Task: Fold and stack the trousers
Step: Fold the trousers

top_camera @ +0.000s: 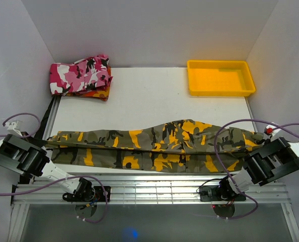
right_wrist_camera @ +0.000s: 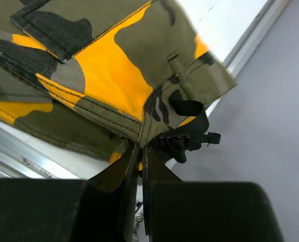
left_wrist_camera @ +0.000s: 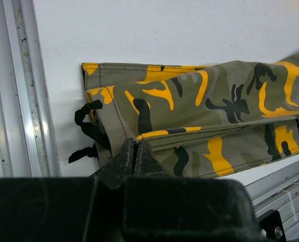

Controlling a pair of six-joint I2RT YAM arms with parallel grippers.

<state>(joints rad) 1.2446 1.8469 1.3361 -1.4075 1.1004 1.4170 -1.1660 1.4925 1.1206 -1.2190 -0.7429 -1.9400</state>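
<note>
Matt woven cloth trousers (top_camera: 154, 146), glossy yellow plastic tray (top_camera: 221, 93), ribbed metal rail (top_camera: 154, 187)

1. A flat white table top (top_camera: 139, 96) fills the middle.
2. Plain pale grey walls (top_camera: 139, 30) stand at the back and on both sides.
3. Shiny silver metal rails (top_camera: 154, 189) run along the table's near edge.
4. The light is bright and even.

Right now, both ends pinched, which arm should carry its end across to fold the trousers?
Probably right. The right gripper is shut on the trousers' waist, the left gripper on the hems; the folded pile lies far left, so swinging the waist leftward ends the fold nearer it.
</note>
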